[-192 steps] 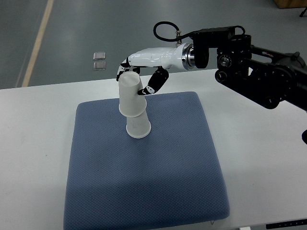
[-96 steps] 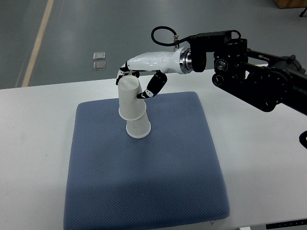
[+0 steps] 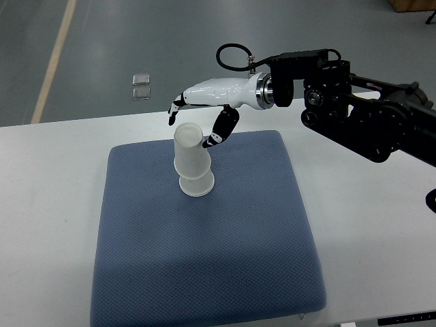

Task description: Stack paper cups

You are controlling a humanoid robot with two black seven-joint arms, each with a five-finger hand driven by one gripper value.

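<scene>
Two white paper cups stand upside down on the blue cushion (image 3: 204, 259). The upper cup (image 3: 189, 153) is pushed down over the lower cup (image 3: 197, 185) and leans slightly to the left. My right hand (image 3: 192, 127) hovers just above and behind the upper cup's top. Its fingers (image 3: 174, 113) are spread and its thumb (image 3: 219, 129) stands off to the cup's right, holding nothing. The left arm does not show.
The cushion lies on a white table (image 3: 368, 204). The black right arm (image 3: 361, 112) reaches in across the table's back right. Two small grey squares (image 3: 141, 86) lie on the floor beyond the table.
The upper cup has dropped further down over the lower cup. My right hand has let go of it and stayed about where it was, fingers opening.
</scene>
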